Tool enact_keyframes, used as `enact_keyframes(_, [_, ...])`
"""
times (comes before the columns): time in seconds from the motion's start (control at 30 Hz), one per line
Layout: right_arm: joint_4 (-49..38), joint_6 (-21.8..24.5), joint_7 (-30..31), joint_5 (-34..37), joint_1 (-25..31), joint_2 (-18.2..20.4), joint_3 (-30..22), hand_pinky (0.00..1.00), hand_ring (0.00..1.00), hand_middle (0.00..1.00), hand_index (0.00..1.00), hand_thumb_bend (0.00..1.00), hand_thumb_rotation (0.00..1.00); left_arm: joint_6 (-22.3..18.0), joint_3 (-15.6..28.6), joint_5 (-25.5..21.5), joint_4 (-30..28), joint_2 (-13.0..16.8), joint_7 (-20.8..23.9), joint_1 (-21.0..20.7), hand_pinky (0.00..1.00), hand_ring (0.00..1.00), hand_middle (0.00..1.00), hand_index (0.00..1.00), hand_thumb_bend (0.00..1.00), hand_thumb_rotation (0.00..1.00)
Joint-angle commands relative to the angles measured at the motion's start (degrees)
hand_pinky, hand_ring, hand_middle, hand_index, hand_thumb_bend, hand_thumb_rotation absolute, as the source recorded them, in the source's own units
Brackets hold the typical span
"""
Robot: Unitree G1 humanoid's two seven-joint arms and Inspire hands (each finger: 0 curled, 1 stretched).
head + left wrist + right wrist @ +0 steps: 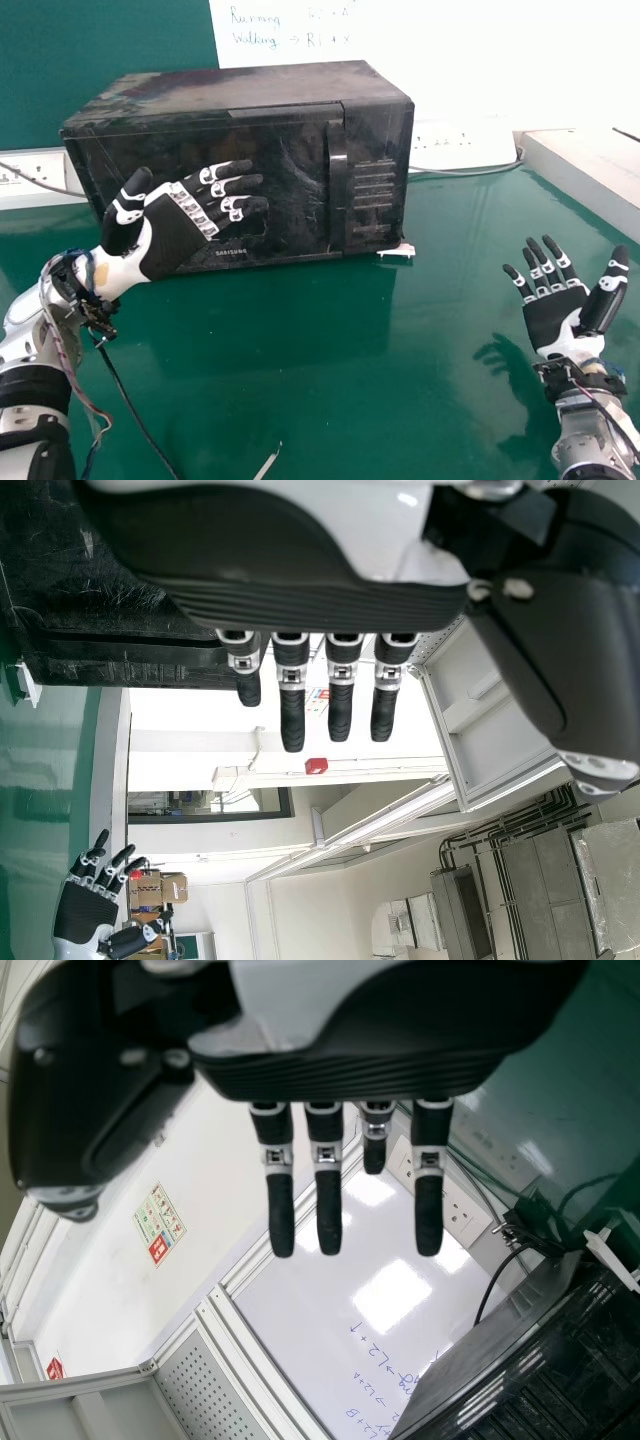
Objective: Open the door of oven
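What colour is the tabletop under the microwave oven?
Green, showing best in the head view.

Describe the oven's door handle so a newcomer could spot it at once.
On the green table stands a boxy black oven. On its front, right of centre in the head view, is the handle. Unlike the short horizontal lines just right of it, it is one long upright bar.

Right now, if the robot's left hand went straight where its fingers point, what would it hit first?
Probably the upright handle on the oven: the left hand points across the door towards it. Depth is hard to judge, though, so the hand might pass in front.
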Motion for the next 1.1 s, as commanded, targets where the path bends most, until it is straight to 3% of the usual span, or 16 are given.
enact_keyframes(0.0, [0.67, -0.09, -0.10, 0.05, 0.51, 0.36, -0.13, 0.62, 0.85, 0.92, 0.90, 1.00, 0.88, -0.43, 0.09, 0.06, 0.48, 0.62, -0.18, -0.70, 0.49, 0.61, 0.70, 0.66, 0.91, 0.82])
enact_keyframes(0.63, [0.99, 0.20, -0.26, -0.01, 0.43, 0.10, -0.04, 0.57, 0.82, 0.89, 0.87, 1.00, 0.88, -0.54, 0.09, 0.05, 0.83, -0.21, 1.59, -0.81, 0.48, 0.63, 0.73, 0.67, 0.89, 0.84])
enact_keyframes(1.07, [0.85, -0.48, 0.57, 0.77, 0.22, 0.79, -0.59, 0.64, 0.87, 0.92, 0.89, 1.00, 0.88, 2.50, 0.50, -0.59, 1.32, -2.76, 7.08, -1.54, 0.57, 0.78, 0.84, 0.78, 0.89, 0.81])
